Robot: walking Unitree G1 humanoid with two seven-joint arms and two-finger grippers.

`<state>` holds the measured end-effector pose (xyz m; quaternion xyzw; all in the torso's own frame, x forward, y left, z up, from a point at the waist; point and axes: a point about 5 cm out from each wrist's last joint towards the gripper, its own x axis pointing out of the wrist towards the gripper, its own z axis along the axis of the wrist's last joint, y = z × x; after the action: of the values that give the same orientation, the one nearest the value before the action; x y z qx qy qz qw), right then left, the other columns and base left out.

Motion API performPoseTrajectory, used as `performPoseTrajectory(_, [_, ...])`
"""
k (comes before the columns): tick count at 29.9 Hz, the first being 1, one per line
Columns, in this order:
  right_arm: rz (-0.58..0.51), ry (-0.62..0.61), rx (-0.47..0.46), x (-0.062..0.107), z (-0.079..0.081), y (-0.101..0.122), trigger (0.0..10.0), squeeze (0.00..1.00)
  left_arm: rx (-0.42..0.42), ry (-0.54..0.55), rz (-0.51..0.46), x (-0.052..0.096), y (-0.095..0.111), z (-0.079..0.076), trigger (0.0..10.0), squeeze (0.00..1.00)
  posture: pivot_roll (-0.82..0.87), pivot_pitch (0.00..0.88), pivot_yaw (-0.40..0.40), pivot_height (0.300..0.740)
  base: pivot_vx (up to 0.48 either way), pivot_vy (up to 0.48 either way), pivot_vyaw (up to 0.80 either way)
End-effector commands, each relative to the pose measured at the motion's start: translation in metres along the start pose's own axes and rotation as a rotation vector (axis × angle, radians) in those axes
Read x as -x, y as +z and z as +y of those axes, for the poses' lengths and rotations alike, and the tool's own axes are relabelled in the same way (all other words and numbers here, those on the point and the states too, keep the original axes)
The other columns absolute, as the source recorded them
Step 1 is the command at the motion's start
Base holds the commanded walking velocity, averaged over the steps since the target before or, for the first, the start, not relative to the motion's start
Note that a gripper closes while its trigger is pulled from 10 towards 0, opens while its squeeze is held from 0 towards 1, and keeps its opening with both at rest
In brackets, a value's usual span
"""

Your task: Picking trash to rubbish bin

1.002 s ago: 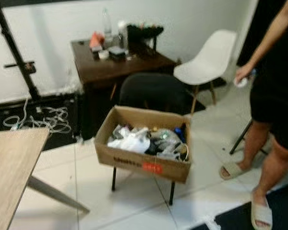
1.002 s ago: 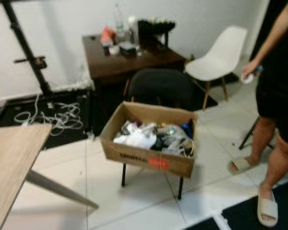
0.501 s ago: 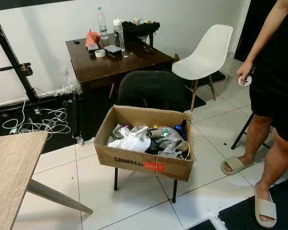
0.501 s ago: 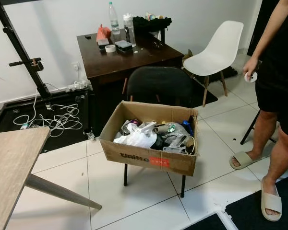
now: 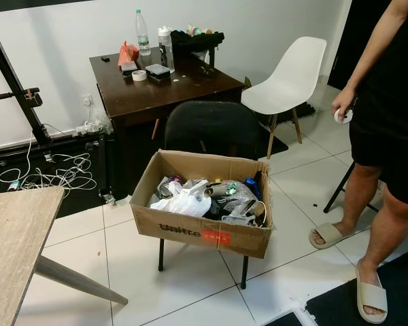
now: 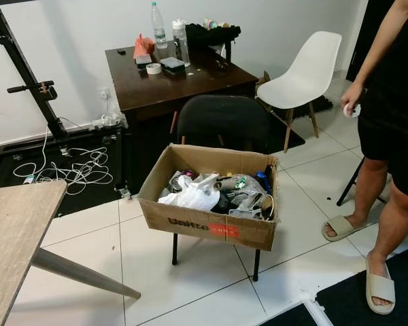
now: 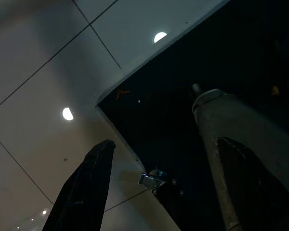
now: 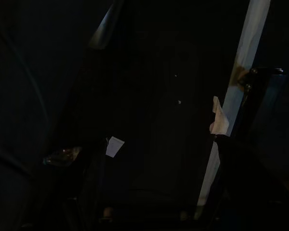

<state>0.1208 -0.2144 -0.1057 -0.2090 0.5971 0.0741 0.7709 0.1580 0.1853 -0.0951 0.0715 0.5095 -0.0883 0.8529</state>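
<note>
Since half a second back my head camera is sliding a touch rightward, so the whole room is drifting left in frame; the things themselves are not moving. Going left to right: the wooden table [image 5: 13,251] is edging the near left, and cables [image 5: 51,178] are lying on the black mat beyond. The dark desk [image 5: 164,88] is carrying bottles and clutter against the wall. In the middle, the cardboard box [image 5: 204,231] serving as the rubbish bin is resting on a black chair [image 5: 214,129], raised so I need not stoop far; trash [image 5: 190,198] is already piling inside. A white chair [image 5: 285,78] is standing behind, and a person [image 5: 384,136] is waiting at the right, holding a small white thing.

I am keeping both arms hanging idle: the left gripper [image 7: 154,187] is spread apart over the floor tiles, holding nothing; the right gripper [image 8: 149,183] is too dark for me to tell.
</note>
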Motion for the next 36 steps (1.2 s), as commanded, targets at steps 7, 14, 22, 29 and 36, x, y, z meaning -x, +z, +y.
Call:
performPoseTrajectory(7, [-0.039,0.063,0.009,0.0,0.023,0.012,10.0,0.0,0.038,-0.04,0.018,0.001,-0.005,-0.001,10.0,0.0,-0.15,0.066,0.112,0.74,0.0,-0.12,0.0])
performPoseTrajectory(14, [-0.043,0.05,0.016,0.0,0.023,0.012,10.0,0.0,0.089,-0.026,0.016,0.001,-0.007,0.002,10.0,0.0,-0.14,0.061,0.108,0.74,0.0,-0.457,0.0])
performPoseTrajectory(22, [-0.047,0.052,-0.004,0.0,0.02,0.01,10.0,0.0,0.161,-0.01,0.005,0.002,-0.009,0.004,10.0,0.0,-0.13,0.063,0.104,0.74,0.0,-0.051,0.3])
performPoseTrajectory(29, [-0.035,0.053,-0.008,0.0,0.019,0.004,10.0,0.0,0.18,-0.009,0.004,0.003,-0.011,0.004,10.0,0.0,-0.13,0.068,0.103,0.74,0.0,0.0,0.79])
performPoseTrajectory(36, [-0.016,0.06,-0.016,0.0,0.019,-0.002,10.0,0.0,0.172,-0.024,0.0,0.003,-0.012,0.005,10.0,0.0,-0.13,0.077,0.102,0.74,0.0,0.0,0.79])
